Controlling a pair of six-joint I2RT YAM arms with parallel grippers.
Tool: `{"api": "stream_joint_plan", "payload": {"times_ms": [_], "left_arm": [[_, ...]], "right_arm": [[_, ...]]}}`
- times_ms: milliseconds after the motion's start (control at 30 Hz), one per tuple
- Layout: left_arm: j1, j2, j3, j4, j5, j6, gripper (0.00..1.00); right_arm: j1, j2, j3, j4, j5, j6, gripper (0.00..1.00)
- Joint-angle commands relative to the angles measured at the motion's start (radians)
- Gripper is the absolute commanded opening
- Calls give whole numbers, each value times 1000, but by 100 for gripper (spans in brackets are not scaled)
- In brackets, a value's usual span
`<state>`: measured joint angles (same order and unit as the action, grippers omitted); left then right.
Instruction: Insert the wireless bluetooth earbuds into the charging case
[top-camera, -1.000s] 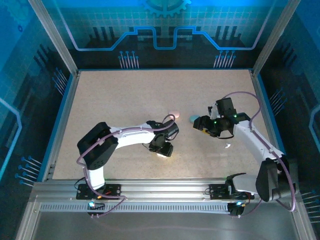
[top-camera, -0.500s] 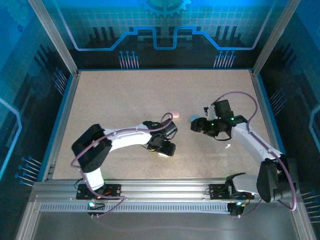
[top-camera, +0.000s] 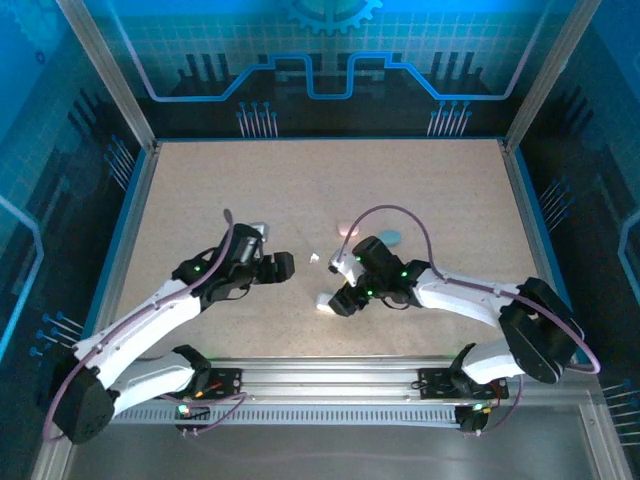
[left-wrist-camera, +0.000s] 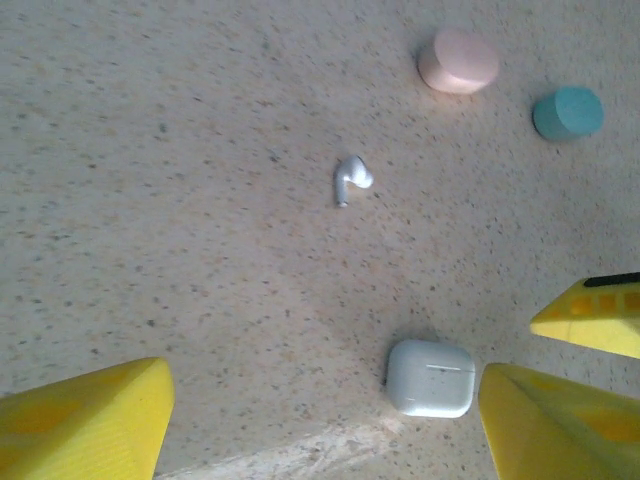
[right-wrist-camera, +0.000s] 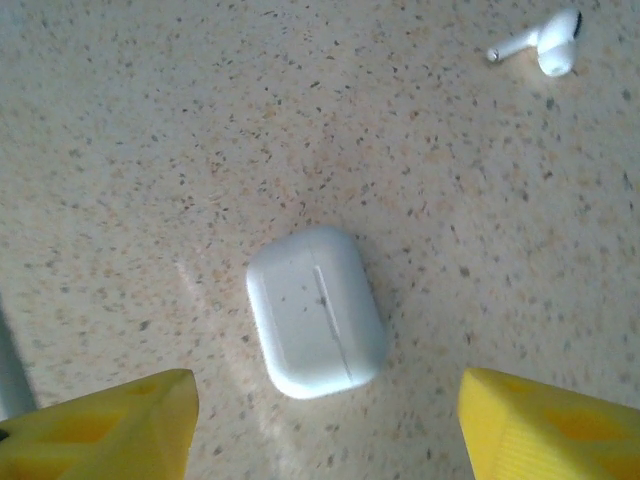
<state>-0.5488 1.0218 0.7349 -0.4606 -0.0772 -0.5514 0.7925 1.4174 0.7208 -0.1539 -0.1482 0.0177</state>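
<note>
One white earbud (left-wrist-camera: 352, 178) lies mid-table (top-camera: 200, 200), well ahead of the left gripper (left-wrist-camera: 320, 425), whose jaws stand wide and empty. The charging case (right-wrist-camera: 315, 310) lies just before the right gripper (right-wrist-camera: 325, 430), which is spread and touches nothing.

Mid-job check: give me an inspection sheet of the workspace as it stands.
Surface: speckled tabletop, no spills seen.
Job's things: one white earbud lying loose; white case shut, flat on the tabletop.
Clutter: pink case and teal case, apart from each other.
Grippers: left gripper open, holding nothing; right gripper open above the white case, fingers apart from it.
Cables: purple cables loop above both arms.
Surroundings: metal frame, blue patterned walls.
</note>
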Motion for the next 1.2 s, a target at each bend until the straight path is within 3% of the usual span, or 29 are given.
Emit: {"api": "stream_joint_plan", "payload": {"times_ms": [0,300,633,733,967,1167], "left_arm": [[30,-47,-31,31,21,9,81],[49,-43,-36,24,31,49,82],[63,-23,-33,37,58,62,82],[65,-19,-34,40,65,59,82],[70,-6,-27,45,82,59,82],[79,-12,-24,91,133,63,82]], "right_arm": [[8,60,-16,114,70,-155,71],[4,121,-5,90,-104,-322,73],[3,246,61,77,-81,-343,73],[3,277,75,65,-99,-362,69],[20,323,105,26,-115,-383,47],[27,209,103,21,-97,-367,41]]}}
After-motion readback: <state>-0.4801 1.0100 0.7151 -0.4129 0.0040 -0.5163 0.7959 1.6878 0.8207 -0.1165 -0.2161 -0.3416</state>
